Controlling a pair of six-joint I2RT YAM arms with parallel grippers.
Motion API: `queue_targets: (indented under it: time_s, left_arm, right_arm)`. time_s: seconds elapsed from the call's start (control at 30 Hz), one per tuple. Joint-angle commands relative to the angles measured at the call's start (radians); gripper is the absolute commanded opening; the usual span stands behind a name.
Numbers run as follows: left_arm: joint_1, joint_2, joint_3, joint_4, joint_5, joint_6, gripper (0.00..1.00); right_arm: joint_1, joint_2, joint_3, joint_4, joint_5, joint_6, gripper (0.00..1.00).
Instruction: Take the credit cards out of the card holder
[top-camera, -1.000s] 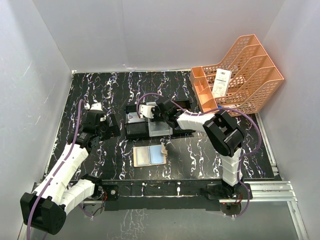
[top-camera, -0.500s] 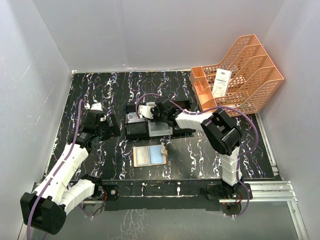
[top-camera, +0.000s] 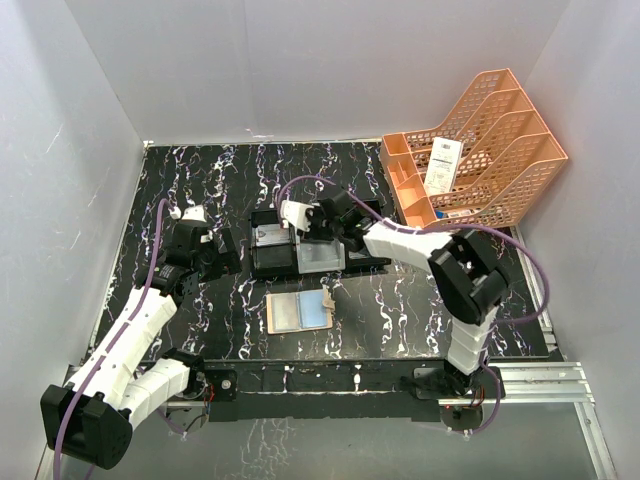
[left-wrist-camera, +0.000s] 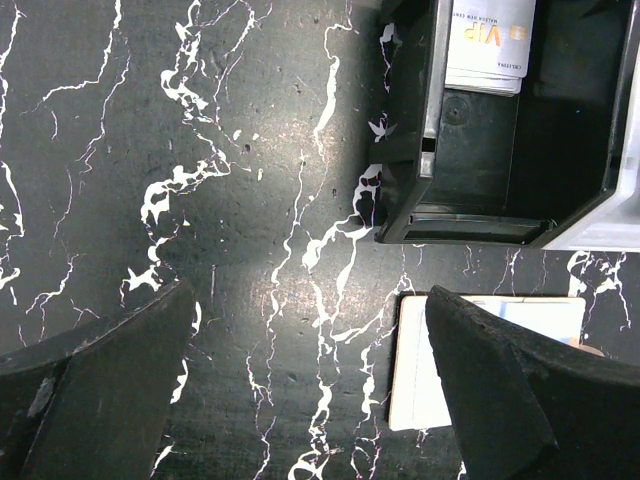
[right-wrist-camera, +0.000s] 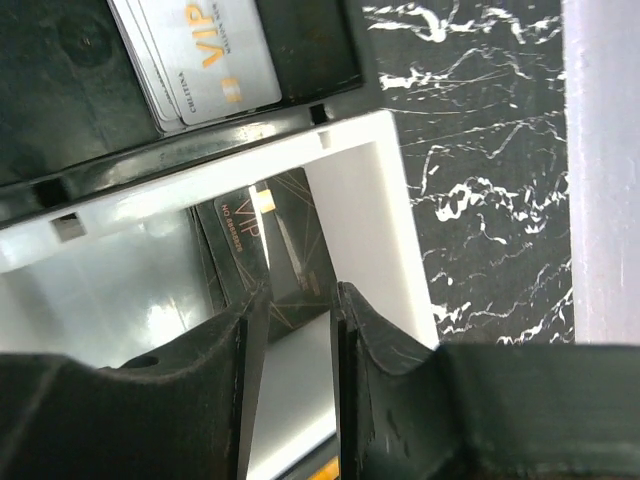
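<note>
The tan card holder (top-camera: 298, 312) lies open on the table, pale blue slots up; its corner shows in the left wrist view (left-wrist-camera: 470, 370). Silvery cards (right-wrist-camera: 200, 60) lie in the black compartment of the tray (top-camera: 255, 262), and also show in the left wrist view (left-wrist-camera: 490, 40). A black card (right-wrist-camera: 285, 245) rests in the tray's grey compartment. My right gripper (top-camera: 316, 236) hovers over that compartment; its jaws (right-wrist-camera: 300, 295) stand slightly apart above the black card, not holding it. My left gripper (top-camera: 222, 258) is wide open (left-wrist-camera: 310, 300) over bare table left of the card holder.
The black-and-grey tray (right-wrist-camera: 370, 200) sits mid-table, just behind the card holder. An orange file rack (top-camera: 480, 150) with a white receipt (top-camera: 443, 165) stands at the back right. White walls enclose the table.
My right gripper has drawn up and back a little from the tray. The left arm and the card holder have not moved.
</note>
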Motion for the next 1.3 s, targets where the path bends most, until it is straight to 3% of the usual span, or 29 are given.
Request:
queue_targets:
  time_s: [0.0,0.13,0.27,0.33,0.43,0.53,0.63,0.77,0.87,1.03,1.27]
  left_arm:
    - [0.004,-0.002,-0.007,0.012,0.014,0.014,0.99]
    - [0.004,-0.002,-0.007,0.015,0.020,0.014,0.99]
    - [0.004,-0.007,-0.006,0.015,0.022,0.014,0.99]
    - [0.004,-0.012,-0.006,0.013,0.018,0.014,0.99]
    - [0.004,-0.029,-0.004,0.006,-0.005,0.006,0.99]
    - [0.004,-0.053,-0.009,0.005,-0.025,0.001,0.99]
    - [0.004,-0.069,-0.009,0.004,-0.037,-0.004,0.99]
    - [0.004,-0.080,-0.009,-0.004,-0.058,-0.010,0.99]
    - [0.004,-0.085,-0.006,-0.010,-0.074,-0.015,0.99]
    - [0.004,-0.095,-0.009,-0.009,-0.076,-0.018,0.99]
    - [0.004,-0.095,-0.007,-0.013,-0.081,-0.020,0.99]
  right_arm:
    - [-0.007,-0.176,-0.063,0.100,-0.034,0.146,0.30]
    - [-0.006,-0.308,-0.135,0.197,-0.032,0.380,0.34]
    - [-0.007,-0.436,-0.216,0.271,0.075,0.798,0.46]
    - [-0.008,-0.484,-0.243,0.238,0.192,1.018,0.63]
    - [-0.012,-0.534,-0.245,0.098,0.225,1.214,0.67]
    - [-0.012,-0.578,-0.253,0.010,0.159,1.366,0.76]
    - [-0.012,-0.626,-0.353,0.091,0.023,1.491,0.84]
    - [-0.002,-0.631,-0.468,0.192,-0.112,1.728,0.75]
    - [0.067,-0.573,-0.469,0.158,-0.112,1.776,0.73]
    - [0.232,-0.429,-0.294,-0.123,0.139,1.756,0.75]
    - [0.366,-0.252,-0.113,-0.309,0.333,1.829,0.75]
